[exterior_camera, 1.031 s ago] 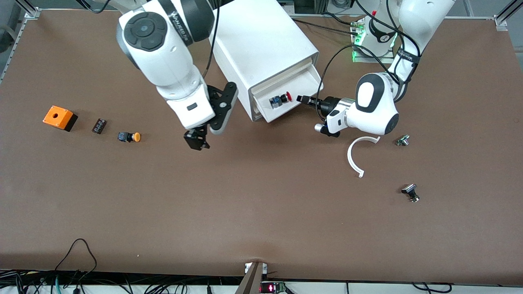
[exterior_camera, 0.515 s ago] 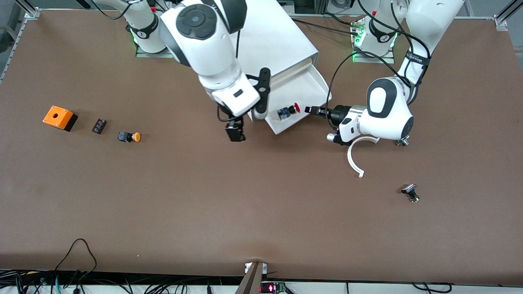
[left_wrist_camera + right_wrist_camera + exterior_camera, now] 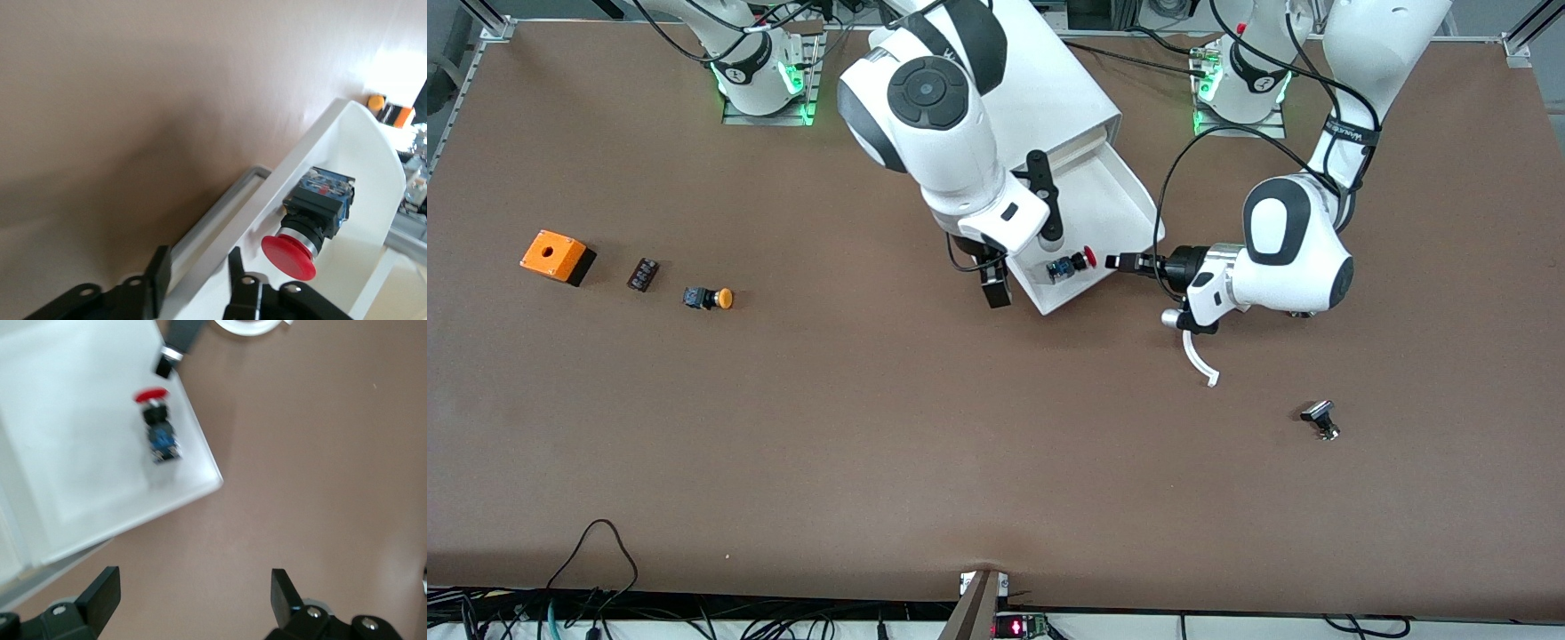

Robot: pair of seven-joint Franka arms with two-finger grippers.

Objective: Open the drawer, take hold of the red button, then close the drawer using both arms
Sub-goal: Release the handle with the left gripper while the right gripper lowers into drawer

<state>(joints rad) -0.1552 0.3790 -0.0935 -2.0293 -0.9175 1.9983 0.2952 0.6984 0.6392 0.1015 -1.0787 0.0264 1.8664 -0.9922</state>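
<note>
The white drawer (image 3: 1107, 200) stands pulled far out of the white cabinet (image 3: 996, 80). In it lies the button (image 3: 1072, 265), red cap toward the drawer's front. My left gripper (image 3: 1119, 261) is at that front. In the left wrist view the left gripper (image 3: 195, 270) is open, its fingers slightly apart on either side of the front lip of the drawer (image 3: 360, 143), with the button (image 3: 303, 233) just inside. My right gripper (image 3: 994, 289) hangs open over the table beside the drawer's corner. The right wrist view shows the right gripper (image 3: 193, 600) with nothing between its fingers, and the button (image 3: 158, 430) in the drawer (image 3: 73, 407).
Toward the right arm's end lie an orange box (image 3: 557, 256), a small black part (image 3: 643, 274) and an orange-capped button (image 3: 709, 298). A white curved strip (image 3: 1197, 357) lies under the left arm. A small metal part (image 3: 1320, 420) sits nearer the front camera.
The drawer has slid farther out with the left gripper at its front. The left fingers have parted. The right arm has swung across to the drawer's corner.
</note>
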